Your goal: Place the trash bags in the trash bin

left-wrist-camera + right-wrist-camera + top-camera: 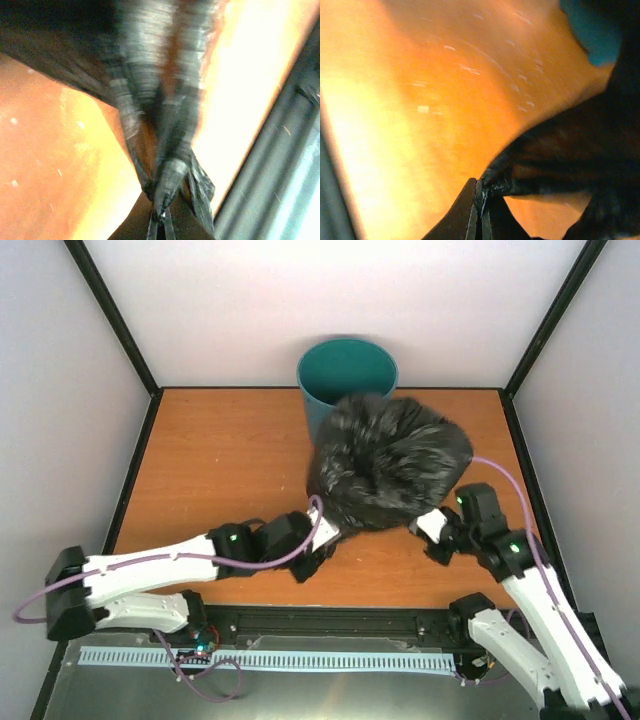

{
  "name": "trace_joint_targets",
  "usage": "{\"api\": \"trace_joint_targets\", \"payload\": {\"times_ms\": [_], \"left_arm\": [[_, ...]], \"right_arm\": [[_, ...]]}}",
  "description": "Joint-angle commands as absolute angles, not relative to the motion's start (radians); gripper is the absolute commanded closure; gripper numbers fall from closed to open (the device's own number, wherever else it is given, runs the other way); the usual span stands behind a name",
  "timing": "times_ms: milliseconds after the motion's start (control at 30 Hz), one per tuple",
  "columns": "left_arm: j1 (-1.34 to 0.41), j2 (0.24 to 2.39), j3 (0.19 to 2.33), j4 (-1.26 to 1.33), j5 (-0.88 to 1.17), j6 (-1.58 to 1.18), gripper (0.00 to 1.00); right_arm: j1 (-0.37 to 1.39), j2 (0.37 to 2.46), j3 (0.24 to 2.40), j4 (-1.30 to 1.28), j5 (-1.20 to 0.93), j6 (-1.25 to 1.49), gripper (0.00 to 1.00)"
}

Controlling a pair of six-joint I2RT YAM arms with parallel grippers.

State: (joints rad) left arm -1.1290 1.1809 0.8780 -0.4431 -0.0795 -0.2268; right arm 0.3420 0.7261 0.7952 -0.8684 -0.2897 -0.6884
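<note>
A puffed-up black trash bag (390, 462) hangs over the middle of the table, just in front of the teal trash bin (346, 380) at the back. My left gripper (322, 537) is shut on a twisted strip of the bag (165, 185) at its near left corner. My right gripper (428, 525) is shut on the bag's edge (520, 182) at its near right side. The bag covers the bin's near rim. A bit of the bin (592, 35) shows in the right wrist view.
The orange table (220, 460) is walled in by white panels with black frame posts (115, 315). A black rail (330, 625) and a metal strip run along the near edge behind my arm bases.
</note>
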Motion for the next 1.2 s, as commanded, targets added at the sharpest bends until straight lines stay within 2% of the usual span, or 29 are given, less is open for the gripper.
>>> {"api": "trace_joint_targets", "payload": {"times_ms": [0,100,300,467,567,733,800,867,933,1000,1100,1133,1167], "left_arm": [[-1.231,0.872,1.020,-0.494,0.019,-0.291,0.99],[-1.234,0.808,1.157,-0.579,0.076,-0.325,0.99],[-1.235,0.828,1.320,-0.638,0.077,-0.307,0.99],[-1.233,1.000,1.437,-0.771,-0.130,-0.367,0.99],[-1.201,1.116,1.478,-0.833,-0.265,-0.408,0.99],[-0.986,1.205,1.510,-0.818,-0.146,-0.362,0.99],[-0.903,1.243,1.560,-0.817,-0.104,-0.338,0.99],[-0.848,1.295,1.652,-0.836,-0.096,-0.299,0.99],[-0.841,1.337,1.782,-0.840,-0.087,-0.252,0.99],[-0.840,1.386,1.993,-0.844,-0.006,-0.211,0.99],[-0.842,1.452,2.308,-0.864,0.169,-0.167,0.99],[-0.841,1.426,2.317,-0.806,0.223,-0.167,0.99],[-0.842,1.390,2.297,-0.732,0.286,-0.166,0.99]], "right_arm": [[0.345,0.460,1.048,-1.166,-0.658,-0.837,0.97],[0.345,0.536,1.260,-1.326,-0.798,-0.830,0.97],[0.345,0.609,1.414,-1.228,-0.882,-0.613,0.97],[0.345,0.714,1.436,-1.001,-0.580,-0.343,0.97],[0.345,0.822,1.412,-0.944,-0.361,-0.292,0.97],[0.344,1.025,1.365,-0.899,-0.222,-0.314,0.97],[0.342,1.113,1.416,-0.896,-0.181,-0.331,0.97],[0.336,1.233,1.557,-0.956,-0.152,-0.349,0.97],[0.330,1.323,1.789,-1.030,-0.154,-0.359,0.97],[0.330,1.408,2.097,-1.106,-0.166,-0.355,0.97],[0.329,1.526,2.686,-1.167,-0.224,-0.349,0.97],[0.330,1.519,2.737,-1.129,-0.250,-0.351,0.97],[0.330,1.467,2.697,-1.050,-0.271,-0.352,0.97]]}}
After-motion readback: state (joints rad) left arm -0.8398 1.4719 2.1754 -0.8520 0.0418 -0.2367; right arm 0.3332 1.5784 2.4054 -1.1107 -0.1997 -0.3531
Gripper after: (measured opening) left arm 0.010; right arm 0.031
